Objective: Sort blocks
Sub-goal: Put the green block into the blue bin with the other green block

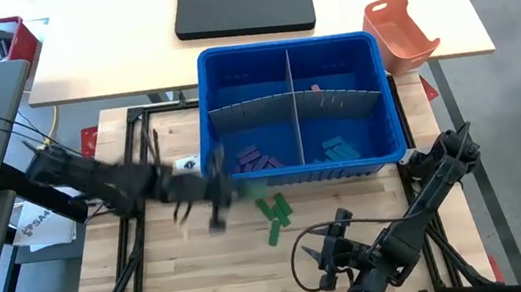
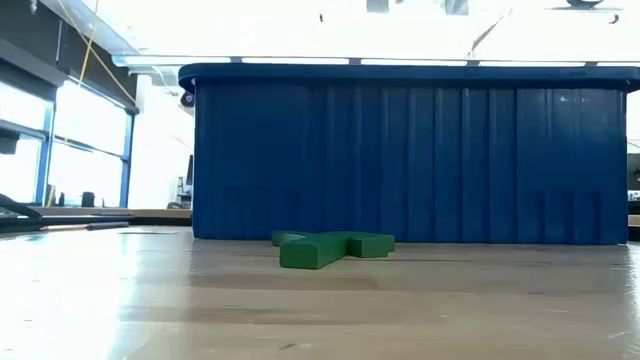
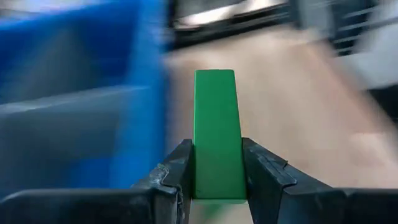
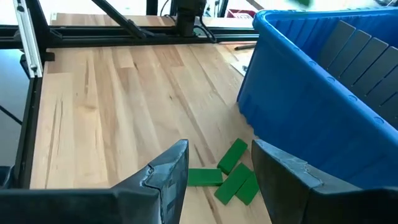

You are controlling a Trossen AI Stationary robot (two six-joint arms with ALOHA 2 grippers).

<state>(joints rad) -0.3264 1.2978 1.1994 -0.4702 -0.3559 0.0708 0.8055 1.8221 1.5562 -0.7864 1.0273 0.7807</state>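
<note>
My left gripper [image 3: 217,180] is clamped on a green block [image 3: 216,134] and hangs by the near left corner of the blue bin [image 1: 220,66]. I judge this the carry step: next I must lift over the rim and pick the right compartment, since purple blocks [image 1: 250,157] and teal ones already lie inside. More green blocks [image 1: 274,210] wait on the table [image 1: 187,277] before the bin. My right gripper [image 4: 217,180] holds still well above the table, fingers apart, empty.
</note>
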